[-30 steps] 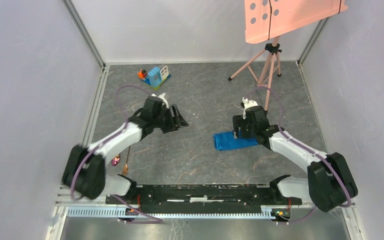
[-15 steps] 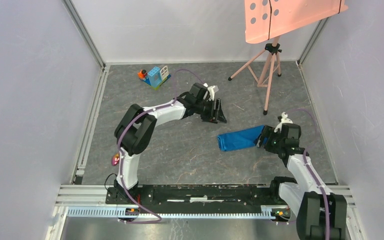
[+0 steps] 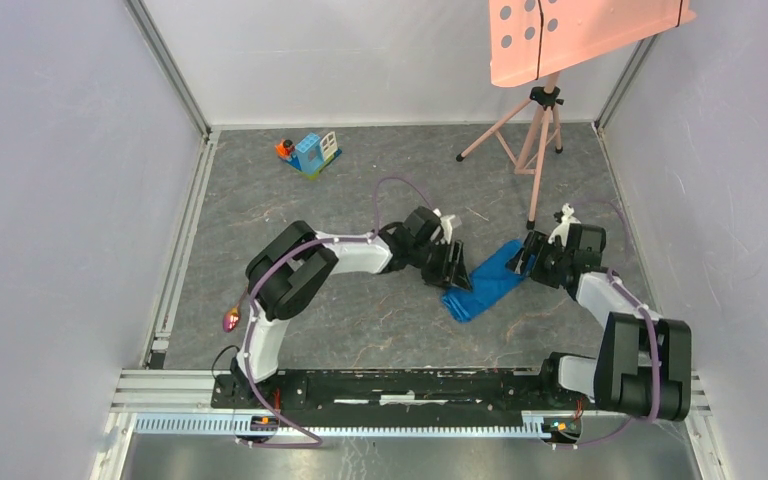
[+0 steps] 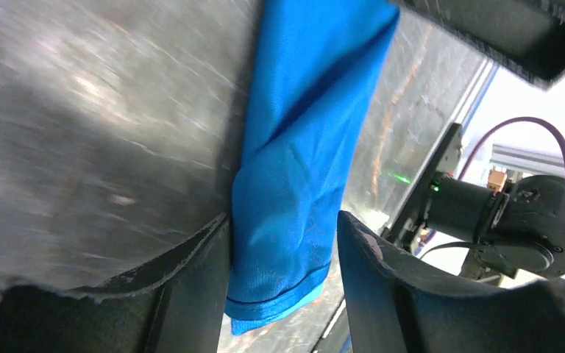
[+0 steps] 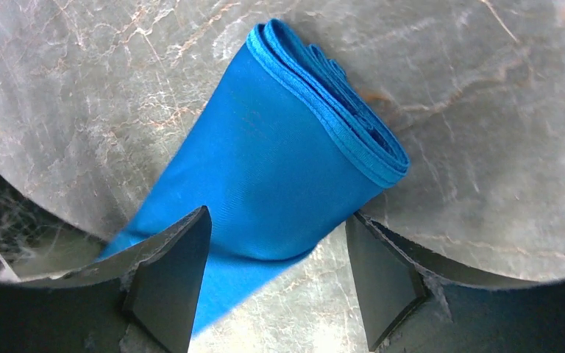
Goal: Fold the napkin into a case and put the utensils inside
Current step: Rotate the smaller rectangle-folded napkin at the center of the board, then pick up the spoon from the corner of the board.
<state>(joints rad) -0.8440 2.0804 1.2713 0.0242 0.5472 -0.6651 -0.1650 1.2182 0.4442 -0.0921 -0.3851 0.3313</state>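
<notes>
The napkin (image 3: 487, 285) is a bright blue cloth folded into a narrow strip, lying diagonally on the grey table right of centre. My left gripper (image 3: 455, 270) stands open at its lower-left end. In the left wrist view the cloth (image 4: 301, 147) runs between the fingers of that gripper (image 4: 283, 220), touching the left finger, with a gap to the right one. My right gripper (image 3: 530, 258) stands open over the upper-right end. In the right wrist view the folded edge (image 5: 279, 169) lies between its spread fingers (image 5: 277, 215). A copper spoon bowl (image 3: 230, 320) peeks out beside the left arm's base. The rest of the utensils is hidden.
A blue-and-white toy block house (image 3: 312, 152) sits at the back left. A pink tripod (image 3: 535, 150) carrying a pink board (image 3: 570, 35) stands at the back right, close behind the right gripper. White walls enclose the table, and a black rail (image 3: 410, 385) runs along the near edge.
The left arm has swung right and brought its gripper down to the napkin's left end. The right gripper has moved to the other end. The napkin has turned from level to diagonal.
</notes>
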